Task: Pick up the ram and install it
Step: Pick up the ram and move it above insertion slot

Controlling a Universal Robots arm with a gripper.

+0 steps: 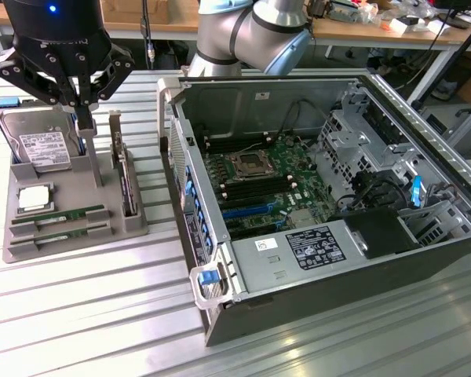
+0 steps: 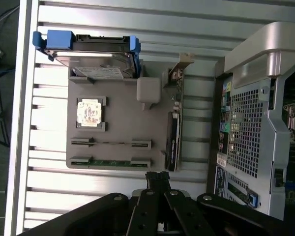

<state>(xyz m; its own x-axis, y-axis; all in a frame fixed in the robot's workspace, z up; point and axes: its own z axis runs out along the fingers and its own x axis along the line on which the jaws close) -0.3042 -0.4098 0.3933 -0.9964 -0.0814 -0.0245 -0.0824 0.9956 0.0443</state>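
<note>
Ribbed bench (image 1: 102, 314), grey tray (image 1: 63, 247); my gripper (image 1: 85, 118) hangs over it, clenched, empty. Its ram (image 1: 59, 214) I judge light, stiff, fragile: pinch the upper edge.

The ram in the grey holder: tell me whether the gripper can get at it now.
Probably yes. The gripper hangs shut above the holder, and nothing lies over the ram in its slots; the expansion card stands off to one side.
</note>
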